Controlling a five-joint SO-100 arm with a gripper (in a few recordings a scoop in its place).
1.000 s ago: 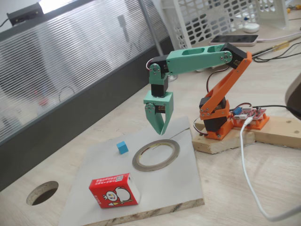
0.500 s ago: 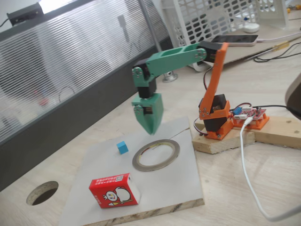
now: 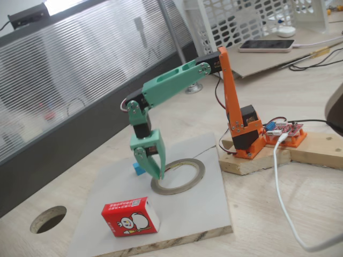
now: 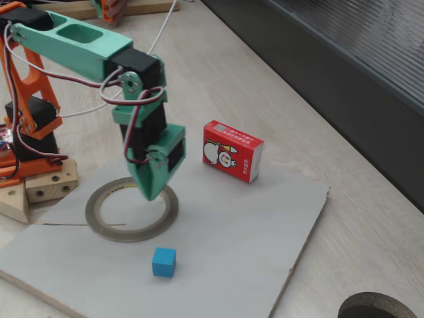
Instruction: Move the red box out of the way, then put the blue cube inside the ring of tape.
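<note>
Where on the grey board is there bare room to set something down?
Free: the board between cube, box and its far edge, and the stretch between ring and box in the other fixed view. Crowded: around the ring's rim, where the gripper hangs, with the cube close by.

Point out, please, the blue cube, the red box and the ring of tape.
blue cube (image 4: 163, 262): a fixed view, its front face.
red box (image 4: 232, 151): a fixed view, its red printed face.
ring of tape (image 3: 196, 172): a fixed view, the band's right side.

Two raised fixed views, seemingly opposite, share the board (image 3: 177, 214) (image 4: 225, 238).
</note>
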